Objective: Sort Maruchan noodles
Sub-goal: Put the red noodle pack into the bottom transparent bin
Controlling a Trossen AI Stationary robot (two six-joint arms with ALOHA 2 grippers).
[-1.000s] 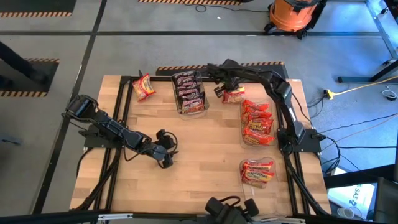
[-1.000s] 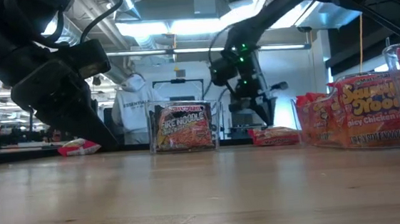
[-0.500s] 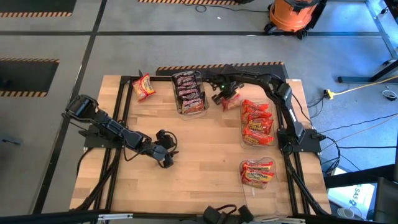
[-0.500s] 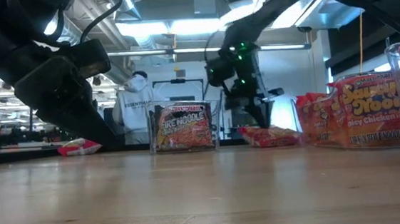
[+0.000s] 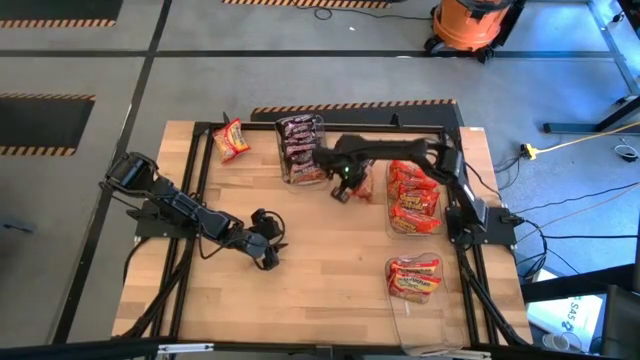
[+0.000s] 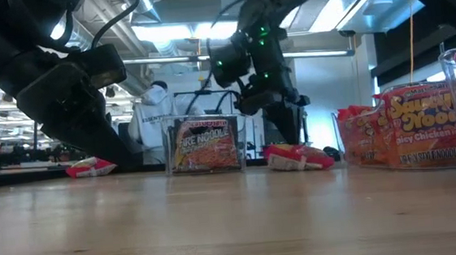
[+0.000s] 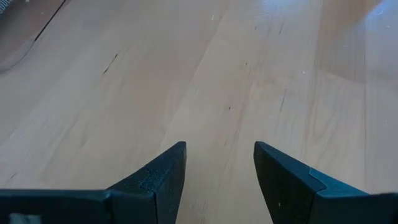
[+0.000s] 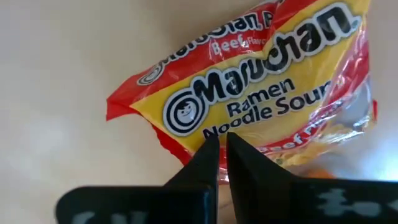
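A pale wooden slatted tabletop (image 5: pixel 330 260) sits on a black metal frame over a grey concrete floor (image 5: pixel 120 70) marked with dark seams and yellow-and-black hazard tape strips (image 5: pixel 350 105). Three clear plastic rectangular bins rest on it: one at the far middle (image 5: pixel 303 150), one along the right side (image 5: pixel 413 197), one nearer the right front (image 5: pixel 414 278). An orange shop vacuum (image 5: pixel 466 24) stands beyond the table. A person in a white hooded top (image 6: pixel 147 117) stands in the room behind.

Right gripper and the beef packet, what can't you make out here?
- Right gripper: right wrist view shows the fingers nearly together over the beef packet; whether they pinch its edge is unclear.
- Packet in high view: the arm partly covers it.
- Packet in low view: label unreadable, seen edge-on.
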